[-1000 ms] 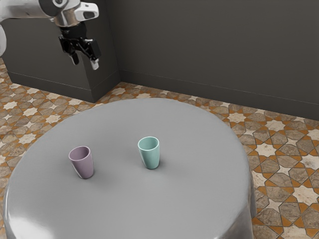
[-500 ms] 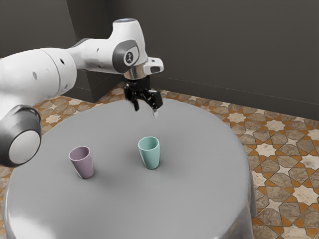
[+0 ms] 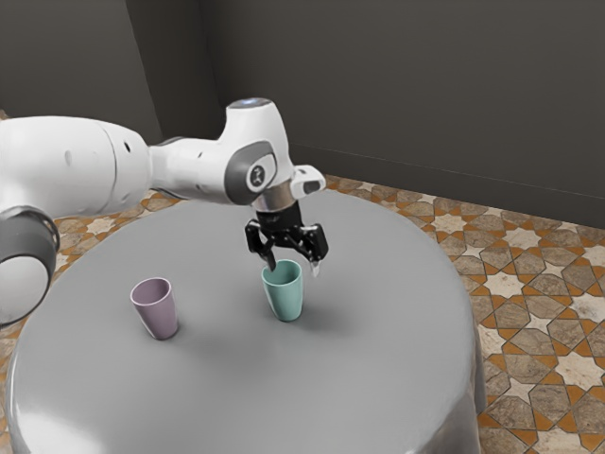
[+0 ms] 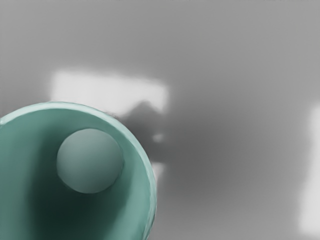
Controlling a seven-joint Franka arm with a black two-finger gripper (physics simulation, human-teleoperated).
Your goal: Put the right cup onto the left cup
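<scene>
The gripper (image 3: 294,270) is hovering over the teal cup (image 3: 286,299), its fingers standing apart near the rim and gripping nothing; the teal cup is standing upright on the grey table (image 3: 255,397), its mouth facing up toward the hand. The mauve cup (image 3: 159,313) is standing upright, well apart, to the exterior view's left and slightly nearer the camera.

On my exterior view I see the teal cup (image 3: 286,297) standing upright on the gray tabletop (image 3: 284,397), and the mauve cup (image 3: 159,314) upright too, apart from it. Both narrow toward the base. My wrist view looks into the teal one, down to its round bottom.
</scene>
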